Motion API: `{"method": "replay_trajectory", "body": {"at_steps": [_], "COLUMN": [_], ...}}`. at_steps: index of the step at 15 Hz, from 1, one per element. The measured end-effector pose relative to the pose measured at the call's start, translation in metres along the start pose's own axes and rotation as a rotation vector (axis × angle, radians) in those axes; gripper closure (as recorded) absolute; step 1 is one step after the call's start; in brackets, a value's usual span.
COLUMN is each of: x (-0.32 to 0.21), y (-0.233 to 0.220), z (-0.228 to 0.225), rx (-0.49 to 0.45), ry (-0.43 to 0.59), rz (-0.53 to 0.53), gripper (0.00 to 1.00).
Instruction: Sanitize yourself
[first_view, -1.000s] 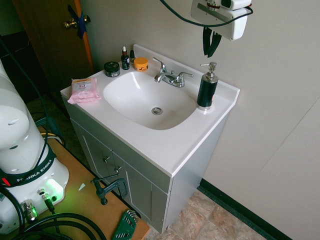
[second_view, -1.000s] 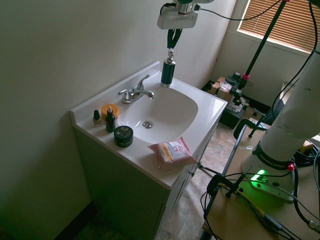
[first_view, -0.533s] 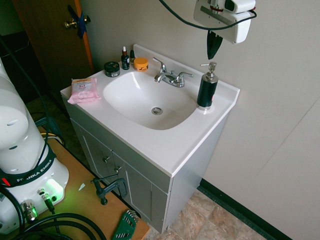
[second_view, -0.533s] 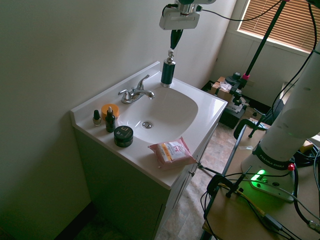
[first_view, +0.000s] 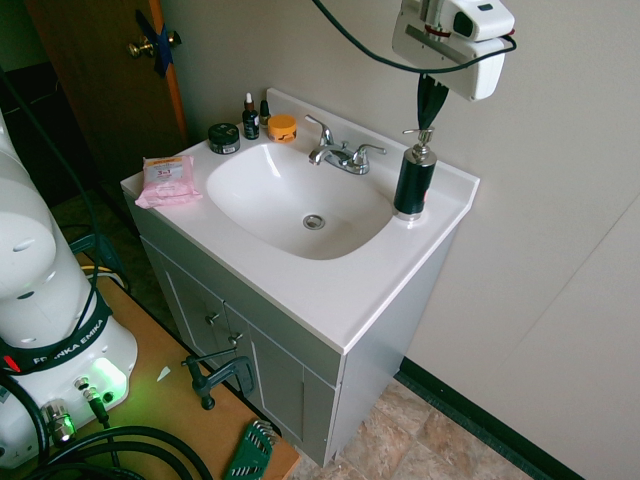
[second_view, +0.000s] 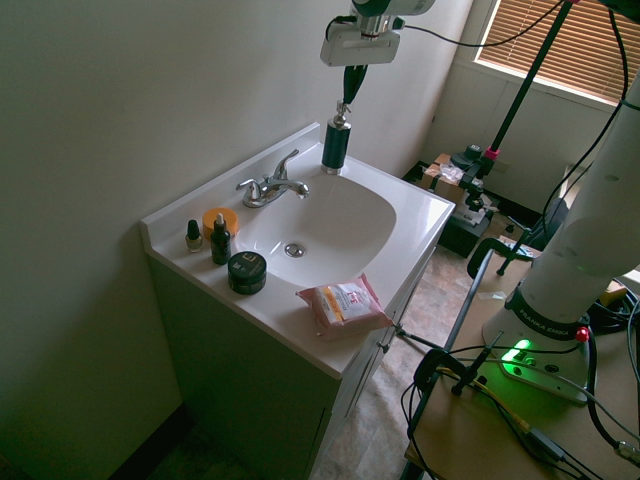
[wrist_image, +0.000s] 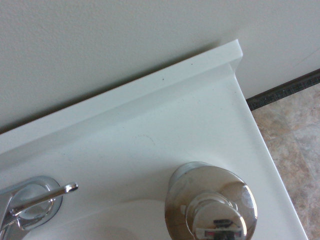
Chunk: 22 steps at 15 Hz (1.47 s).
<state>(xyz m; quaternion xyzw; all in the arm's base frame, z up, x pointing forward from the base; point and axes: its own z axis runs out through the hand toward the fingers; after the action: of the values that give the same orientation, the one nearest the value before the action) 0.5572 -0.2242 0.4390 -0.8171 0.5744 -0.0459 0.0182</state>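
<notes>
Closed gripper poised over the soap pump

The white robot arm's boxy gripper (first_view: 431, 108), black fingers pinched together and empty, hangs just above the dark silver-topped pump bottle (first_view: 413, 177) on the white sink counter (first_view: 350, 290), likely to press it.
</notes>
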Motion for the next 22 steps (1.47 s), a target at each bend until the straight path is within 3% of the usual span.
{"method": "replay_trajectory", "body": {"at_steps": [5,9,10,12,22], "x": [0.002,-0.020,-0.033,-0.059,-0.170], "y": [-0.006,-0.026,-0.028,-0.031,-0.006], "z": [0.009,-0.061,-0.078,-0.088,-0.030], "rx": [-0.005,0.091,0.099,0.094,-0.004], "ry": [-0.005,0.035,0.034,0.029,-0.028], "rz": [0.001,-0.058,-0.081,-0.129,-0.255], "gripper": [1.00,1.00,0.00,0.00,0.00]}}
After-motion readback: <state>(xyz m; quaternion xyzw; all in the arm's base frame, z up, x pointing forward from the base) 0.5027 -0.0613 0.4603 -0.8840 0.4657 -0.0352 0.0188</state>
